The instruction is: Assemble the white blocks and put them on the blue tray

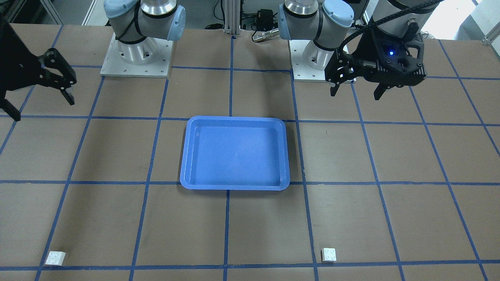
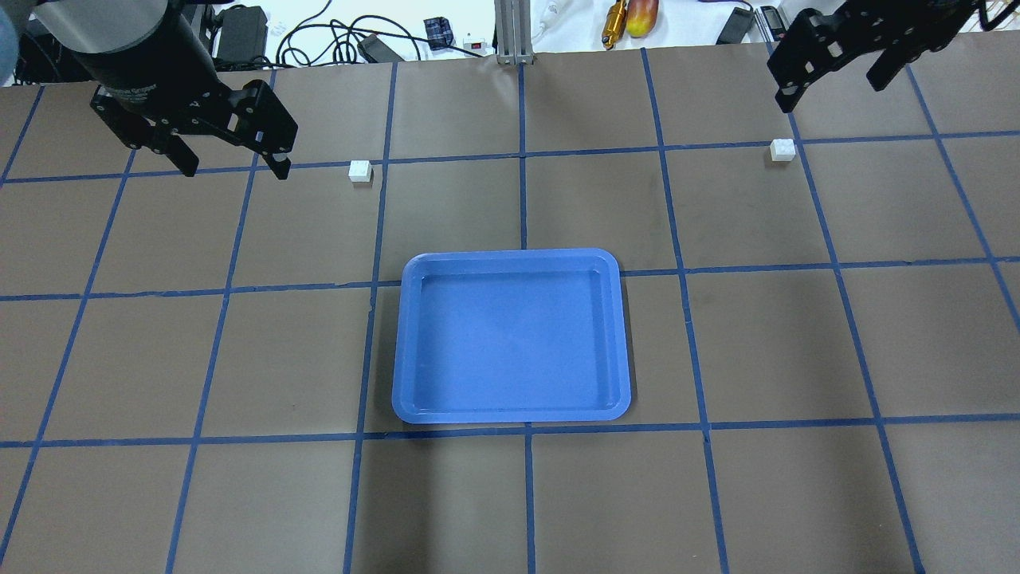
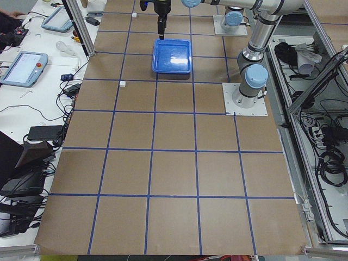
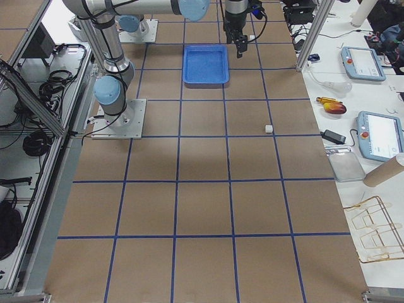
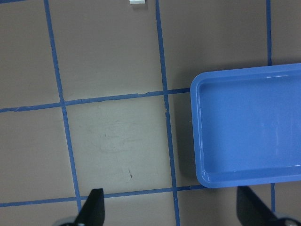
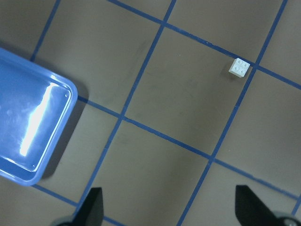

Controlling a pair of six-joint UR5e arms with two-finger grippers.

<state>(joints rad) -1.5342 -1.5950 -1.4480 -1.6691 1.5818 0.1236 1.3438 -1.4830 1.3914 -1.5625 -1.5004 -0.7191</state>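
Note:
Two white blocks lie apart on the table's far side. One (image 2: 360,171) is just right of my left gripper (image 2: 235,169); it also shows in the front view (image 1: 328,255) and at the top edge of the left wrist view (image 5: 137,2). The other (image 2: 782,150) lies below my right gripper (image 2: 830,92) and shows in the front view (image 1: 55,258) and the right wrist view (image 6: 240,68). The blue tray (image 2: 510,257) sits empty mid-table. Both grippers hang open and empty above the table, left (image 1: 355,93) and right (image 1: 43,107).
Brown table with a blue tape grid. The two arm bases (image 1: 136,54) stand on the robot's side. Cables, tools and tablets (image 4: 363,63) lie beyond the far edge. The tray's rim shows in both wrist views, left (image 5: 195,136) and right (image 6: 70,101).

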